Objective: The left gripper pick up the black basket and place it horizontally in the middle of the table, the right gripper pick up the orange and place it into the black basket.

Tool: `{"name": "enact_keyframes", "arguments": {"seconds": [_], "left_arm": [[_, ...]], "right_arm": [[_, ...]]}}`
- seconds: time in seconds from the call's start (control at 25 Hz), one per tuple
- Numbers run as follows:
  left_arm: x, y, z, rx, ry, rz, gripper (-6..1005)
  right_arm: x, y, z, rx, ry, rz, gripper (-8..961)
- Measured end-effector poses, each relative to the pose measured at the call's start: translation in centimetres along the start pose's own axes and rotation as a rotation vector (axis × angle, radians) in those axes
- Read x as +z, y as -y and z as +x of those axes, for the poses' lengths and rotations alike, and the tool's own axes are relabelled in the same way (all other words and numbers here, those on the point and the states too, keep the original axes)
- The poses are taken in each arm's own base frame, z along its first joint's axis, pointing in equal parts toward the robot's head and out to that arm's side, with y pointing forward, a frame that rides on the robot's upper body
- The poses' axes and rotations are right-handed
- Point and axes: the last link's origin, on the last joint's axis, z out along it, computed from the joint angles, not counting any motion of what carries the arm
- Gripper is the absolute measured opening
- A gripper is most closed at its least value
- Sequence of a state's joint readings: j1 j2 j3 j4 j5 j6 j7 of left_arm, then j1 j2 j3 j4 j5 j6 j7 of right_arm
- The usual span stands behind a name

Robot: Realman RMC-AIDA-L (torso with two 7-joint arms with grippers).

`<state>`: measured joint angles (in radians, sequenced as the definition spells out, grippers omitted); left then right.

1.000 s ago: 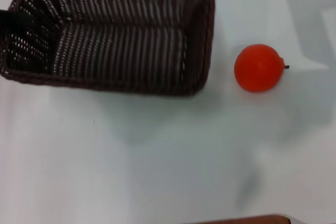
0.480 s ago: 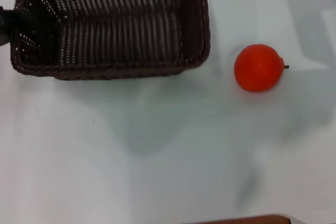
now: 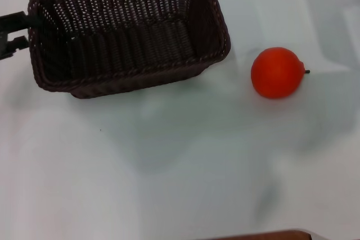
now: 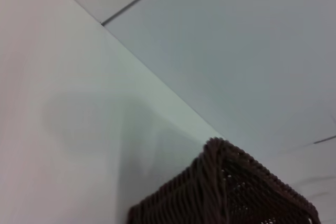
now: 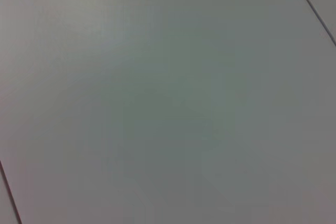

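The black basket (image 3: 126,29) is at the far left of the table (image 3: 169,167), its right end turned slightly away from me. My left gripper (image 3: 18,32) is at the left edge of the head view, opening at the basket's left rim. A corner of the basket also shows in the left wrist view (image 4: 231,192). The orange (image 3: 277,72) lies on the table to the right of the basket, apart from it, with its stem nub pointing right. My right gripper is out of view; the right wrist view shows only a plain pale surface.
A brown edge (image 3: 259,235) shows at the bottom of the head view. The table surface between the basket and the orange, and in front of both, is bare white. The left wrist view shows the table's edge (image 4: 157,77).
The basket has moved a little to the right and into full view, and has turned so that its right end points farther away. It looks smaller now. The orange has not moved.
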<state>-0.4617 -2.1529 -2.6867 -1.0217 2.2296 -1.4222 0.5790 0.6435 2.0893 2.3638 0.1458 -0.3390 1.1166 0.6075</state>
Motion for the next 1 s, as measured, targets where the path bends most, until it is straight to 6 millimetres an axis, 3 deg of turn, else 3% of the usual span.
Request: {"name": "enact_keyframes", "arguments": {"seconds": [0.12, 0.32, 0.44, 0.6, 0.76, 1.0], "left_arm": [[-0.7, 0.5, 0.6, 0.017, -0.027, 0.016, 684], [-2.4, 1.1, 2.2, 0.138, -0.161, 0.0, 685], [-3.4, 0.9, 2.8, 0.277, -0.295, -0.051, 685], [-3.9, 0.5, 2.5, 0.475, -0.51, -0.137, 686], [-3.4, 0.8, 1.9, 0.535, -0.651, -0.187, 686], [-2.9, 0.4, 1.9, 0.603, -0.679, -0.186, 687]], "right_arm": [[0.2, 0.1, -0.1, -0.002, 0.008, 0.003, 912], [1.0, 0.3, -0.1, 0.061, 0.056, 0.033, 911], [2.0, 0.8, 0.7, 0.106, 0.144, 0.154, 911], [3.2, 2.1, 2.1, 0.045, 0.36, 0.394, 911], [3.4, 2.9, 3.6, -0.106, 0.668, 0.603, 911], [1.7, 2.5, 6.1, -0.365, 1.041, 0.683, 911]]}}
